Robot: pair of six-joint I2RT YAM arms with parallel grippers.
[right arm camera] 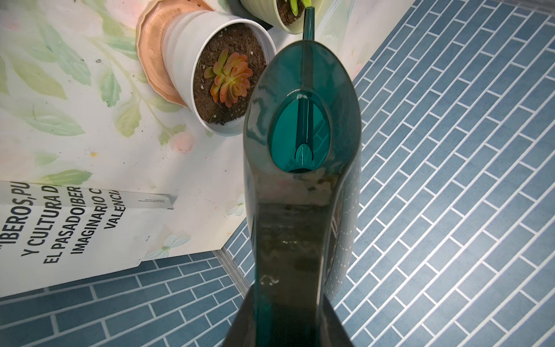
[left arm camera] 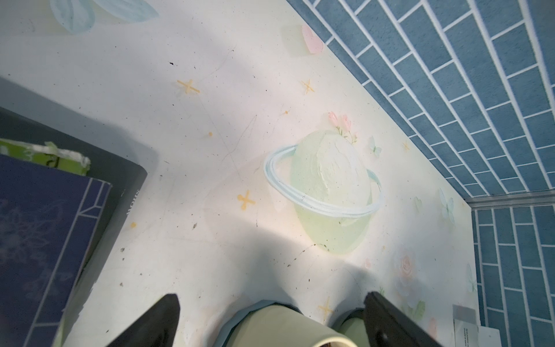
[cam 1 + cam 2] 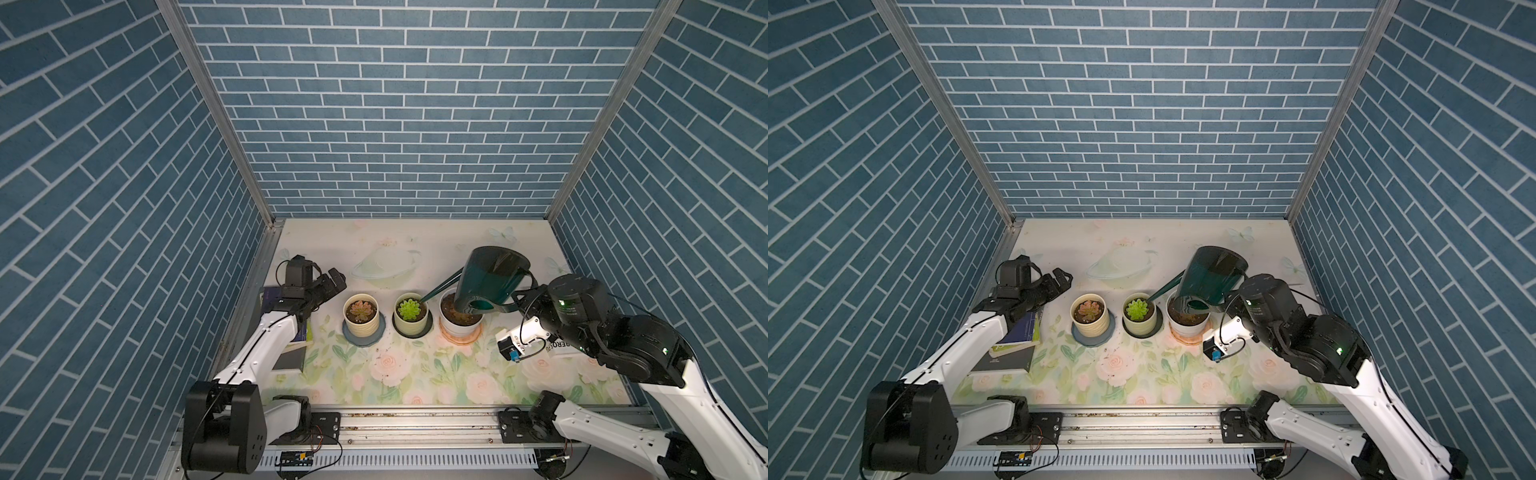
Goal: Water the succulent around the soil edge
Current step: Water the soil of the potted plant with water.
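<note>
At the left of a top view, your left jaws hang released and empty above the tabletop, beside a stack of books. They take no part in the pour.

Next comes a cream pot on a blue saucer, with brown soil and a pinkish succulent. Your left jaws are near it.

The middle pot sits on a dark saucer and holds the green succulent. This looks like the one you are watering. The spout ends over the soil at the pot's right rim, just clear of the leaves.

To the right, a white pot on a peach saucer holds soil and an orange succulent. The body of the watering can hangs over it, tipped spout-down.

Your right jaws are clenched on the watering can's handle at the right of the frame.

As for progress, the can is up, tilted and aimed at one spot on the soil edge. I cannot make out a stream or any darkened soil. The sweep around the rest of the rim looks yet to be done — then setting the can down.
</note>
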